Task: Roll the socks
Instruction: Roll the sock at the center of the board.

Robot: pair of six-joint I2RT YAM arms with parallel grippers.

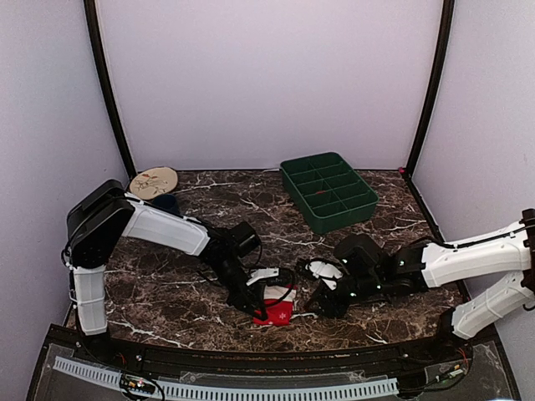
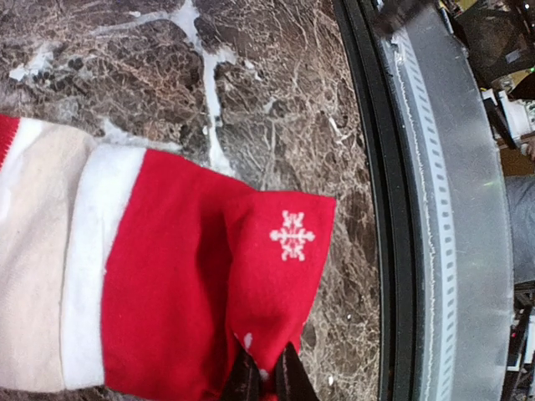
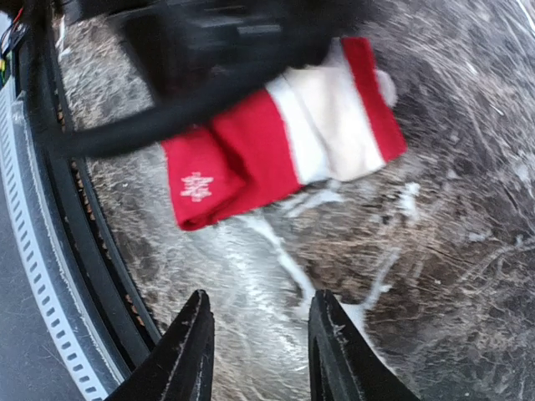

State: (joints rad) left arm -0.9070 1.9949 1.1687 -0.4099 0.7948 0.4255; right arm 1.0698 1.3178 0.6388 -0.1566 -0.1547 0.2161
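1. The socks (image 2: 184, 276) lie on the desk (image 1: 167, 296) near its front edge, between the two arms. They show red cloth with a white snowflake and a white-and-cream cuff. I see layered fabric, but I cannot tell whether it is one sock folded or two stacked.
2. The left pincer (image 2: 266, 378) is pressed together on the red end near the snowflake, pinching a fold of the cloth.
3. The right pincer (image 3: 259, 351) is spread with nothing between its tips. It hovers over bare marble just beside the snowflake end, apart from the fabric.
4. I judge the rolling barely begun. One end looks turned over, but there is no tight bundle, and the cuff part lies flat. Rolling the length up to the cuff is left to do.
5. A green compartment tray (image 1: 328, 192) sits at the back, just right of centre. A round wooden disc (image 1: 153, 181) and a small dark pot (image 1: 165, 202) sit far left. All are well apart from the work.
6. In the way: the left arm crosses over the cuff side in the right wrist view, and the desk's front rail (image 2: 376, 209) runs close to the pinched end.
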